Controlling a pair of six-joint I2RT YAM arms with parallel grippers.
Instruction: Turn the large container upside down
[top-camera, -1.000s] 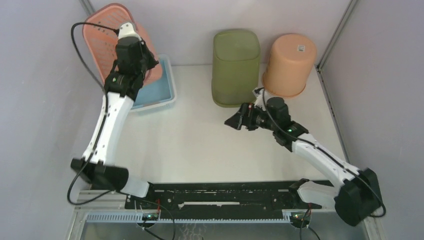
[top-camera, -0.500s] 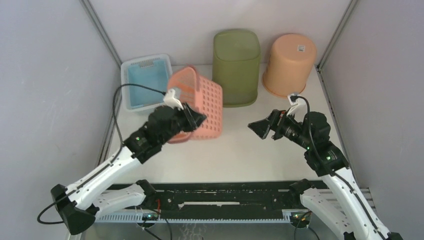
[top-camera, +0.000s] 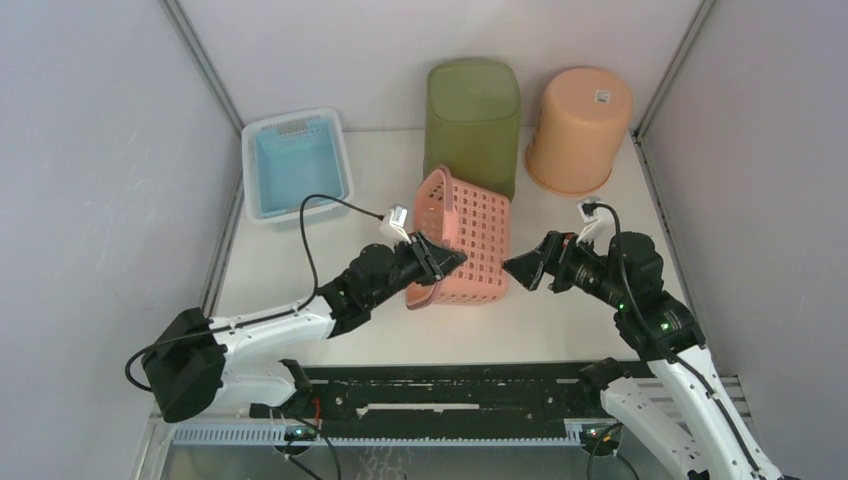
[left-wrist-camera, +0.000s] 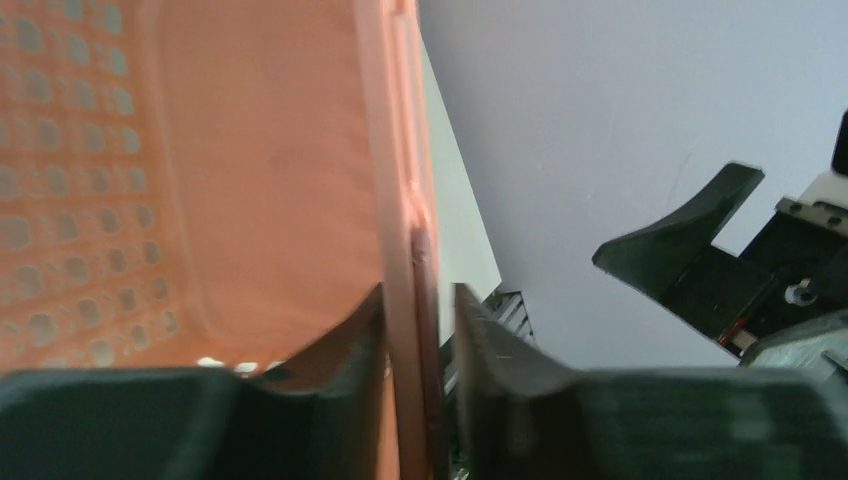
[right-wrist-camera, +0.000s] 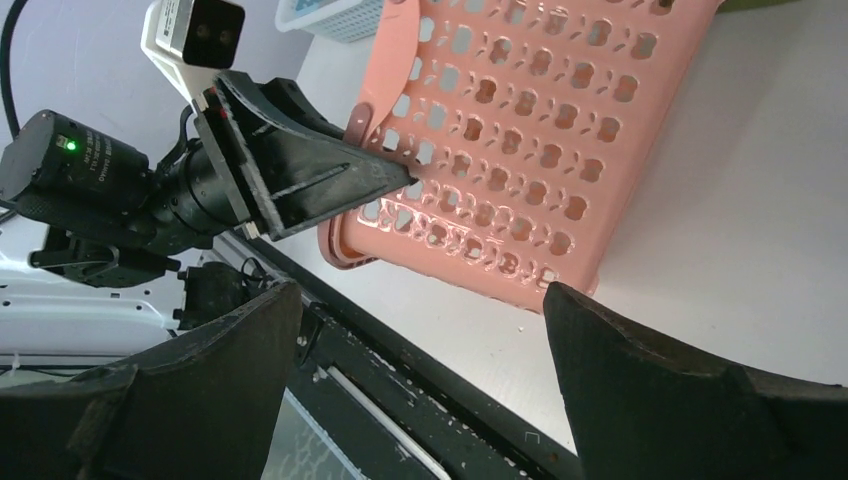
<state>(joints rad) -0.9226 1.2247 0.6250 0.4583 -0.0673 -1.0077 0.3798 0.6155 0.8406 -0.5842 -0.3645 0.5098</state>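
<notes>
The large container is a salmon-pink perforated basket (top-camera: 472, 238), tilted on its side in the middle of the table with its lower edge on the surface. My left gripper (top-camera: 438, 264) is shut on the basket's rim at its near left side. In the left wrist view the rim (left-wrist-camera: 408, 200) runs between the two fingers of that gripper (left-wrist-camera: 420, 300). My right gripper (top-camera: 520, 270) is open and empty, just right of the basket, apart from it. In the right wrist view the basket (right-wrist-camera: 520, 130) lies beyond the open gripper (right-wrist-camera: 422, 295), with the left gripper (right-wrist-camera: 390, 175) on its rim.
A blue tray (top-camera: 297, 165) stands at the back left. A green bin (top-camera: 472, 110) and an upside-down orange bucket (top-camera: 578, 130) stand at the back. A black rail (top-camera: 440, 395) runs along the near edge. Grey walls close in both sides.
My left arm has carried the basket from the back left corner down to the table's middle. My right gripper drew back to the right, then stayed nearly in place as the basket came close to it.
</notes>
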